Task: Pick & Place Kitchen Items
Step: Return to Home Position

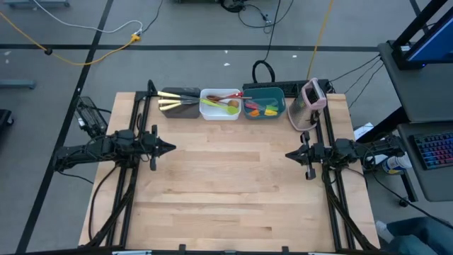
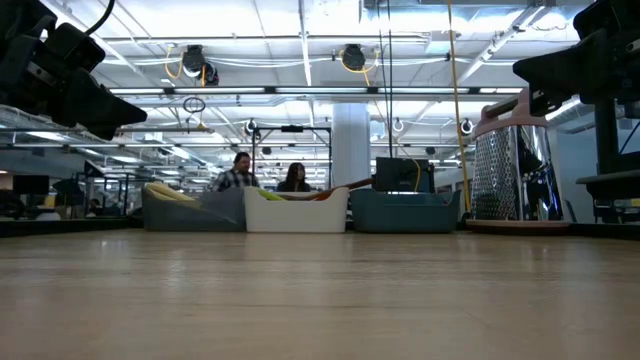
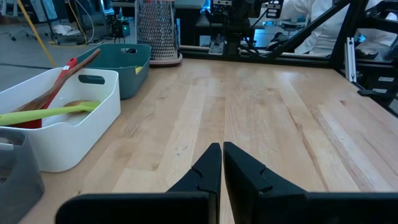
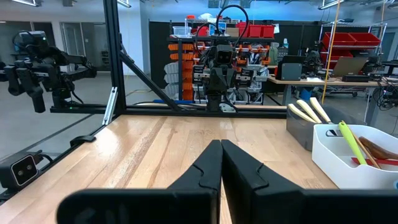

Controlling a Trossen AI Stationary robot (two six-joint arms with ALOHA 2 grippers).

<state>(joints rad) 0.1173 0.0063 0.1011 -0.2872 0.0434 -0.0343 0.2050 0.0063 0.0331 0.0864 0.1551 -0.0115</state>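
Observation:
The kitchen items lie in three tubs at the table's far edge: cream-handled knives in the dark grey tub (image 1: 179,103), green, red and wooden spoons in the white tub (image 1: 220,105), coloured spatulas in the teal tub (image 1: 265,103). My left gripper (image 1: 172,148) hovers shut and empty at the table's left side; it also shows in the left wrist view (image 3: 222,155). My right gripper (image 1: 288,155) hovers shut and empty at the right side; it also shows in the right wrist view (image 4: 221,152).
A pink-and-grey boxy appliance (image 1: 308,104) stands at the far right, right of the teal tub. The bare wooden table (image 1: 226,191) stretches between both arms and toward the near edge. People sit in the room beyond the table (image 2: 265,177).

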